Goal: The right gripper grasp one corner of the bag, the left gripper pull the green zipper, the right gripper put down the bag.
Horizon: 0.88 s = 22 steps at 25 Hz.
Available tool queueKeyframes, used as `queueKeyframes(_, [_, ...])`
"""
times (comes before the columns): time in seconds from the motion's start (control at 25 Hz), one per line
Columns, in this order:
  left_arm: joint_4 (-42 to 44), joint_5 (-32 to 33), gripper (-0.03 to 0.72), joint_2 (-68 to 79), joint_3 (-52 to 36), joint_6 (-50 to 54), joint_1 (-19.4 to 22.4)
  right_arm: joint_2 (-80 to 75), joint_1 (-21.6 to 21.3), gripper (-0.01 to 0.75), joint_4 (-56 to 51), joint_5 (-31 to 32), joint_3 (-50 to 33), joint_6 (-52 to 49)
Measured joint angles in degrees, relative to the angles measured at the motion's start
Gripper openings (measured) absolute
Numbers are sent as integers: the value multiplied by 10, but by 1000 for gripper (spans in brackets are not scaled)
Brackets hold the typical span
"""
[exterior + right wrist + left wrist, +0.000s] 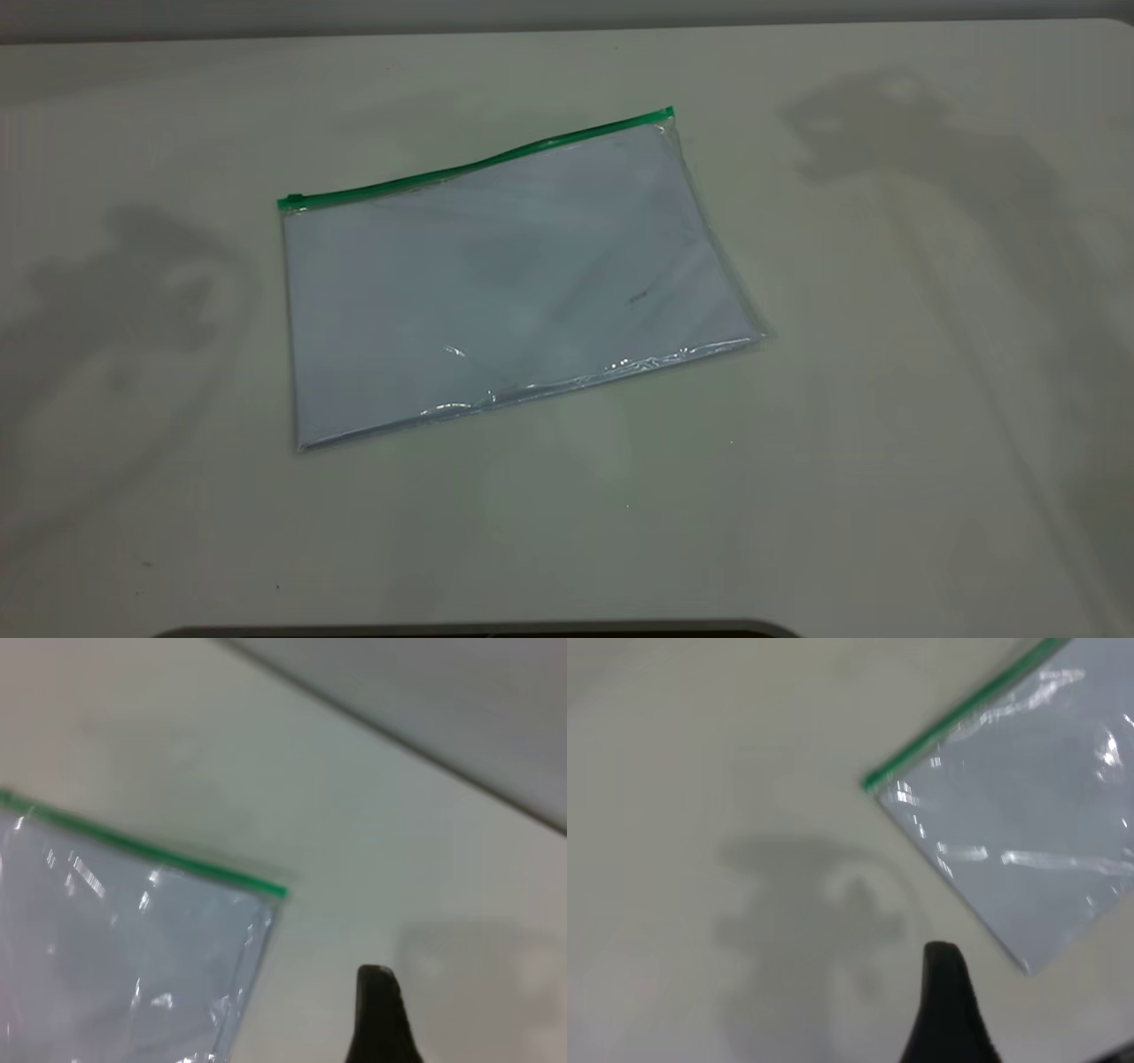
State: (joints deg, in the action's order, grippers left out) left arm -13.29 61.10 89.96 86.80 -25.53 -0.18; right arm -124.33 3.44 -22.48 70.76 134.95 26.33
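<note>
The bag (514,283), a clear pouch over pale blue-white sheets, lies flat on the table. The green zipper (478,164) runs along its far long edge, with the slider tab (292,200) at the left end. Neither gripper shows in the exterior view. In the left wrist view the left gripper (1035,1010) hangs open above bare table, short of the bag's (1028,815) green-ended corner (873,780). In the right wrist view one finger (379,1014) of the right gripper (474,1010) stands alone above bare table, beside the bag's (124,966) other zipper corner (276,890).
The pale table (886,399) surrounds the bag on all sides. Arm shadows fall on it at the left (133,283) and the right (886,124). The table's far edge (425,753) runs close behind the right gripper's side.
</note>
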Motion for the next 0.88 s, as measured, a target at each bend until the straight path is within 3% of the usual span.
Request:
queueKeyframes(0.12, [25,58,583,-42,-1,39,0,54,0,561,3,0,-5,-31])
queueKeyframes(0.24, [52,58,583,-80,-1,64,0,129,0,561,-21,0,-52,-39])
queueKeyframes(0.64, [69,58,583,-165,-1,138,0,457,0,560,-69,0,-390,6])
queueKeyframes(0.88, [69,58,583,-233,-35,177,0,624,0,560,-120,0,-539,55])
